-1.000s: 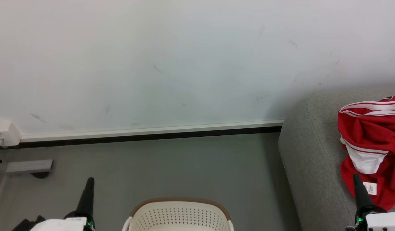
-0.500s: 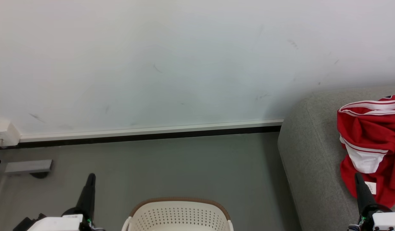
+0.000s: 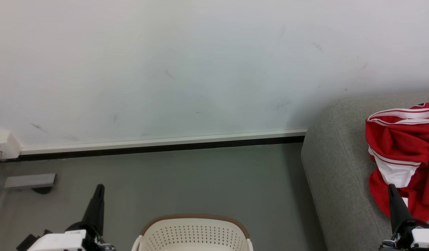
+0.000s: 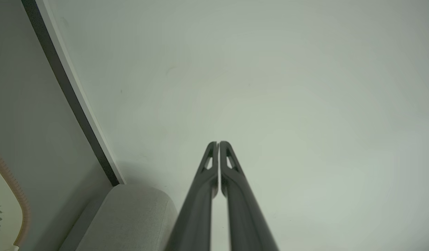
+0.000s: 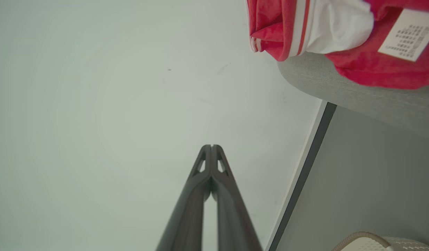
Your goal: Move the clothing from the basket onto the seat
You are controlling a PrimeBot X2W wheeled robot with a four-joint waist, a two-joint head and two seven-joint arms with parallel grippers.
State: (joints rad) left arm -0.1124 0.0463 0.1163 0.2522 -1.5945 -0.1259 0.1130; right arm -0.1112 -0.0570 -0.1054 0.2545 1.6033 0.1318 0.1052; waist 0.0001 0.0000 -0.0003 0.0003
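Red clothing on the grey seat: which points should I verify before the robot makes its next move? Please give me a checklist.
1. Bright red and white fabric clothing lies on the large grey upholstered seat: ok.
2. Whole clothing rests on the seat: cannot tell, the head view's edge cuts it off.
3. Cream-white perforated plastic basket is empty: cannot tell, its inside is out of view.
4. Left gripper shut, holding nothing: ok.
5. Right gripper shut, free of the clothing: ok.

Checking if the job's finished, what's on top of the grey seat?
Crumpled red-and-white clothing lies on the seat, its white label showing. The upholstery beneath it is covered.
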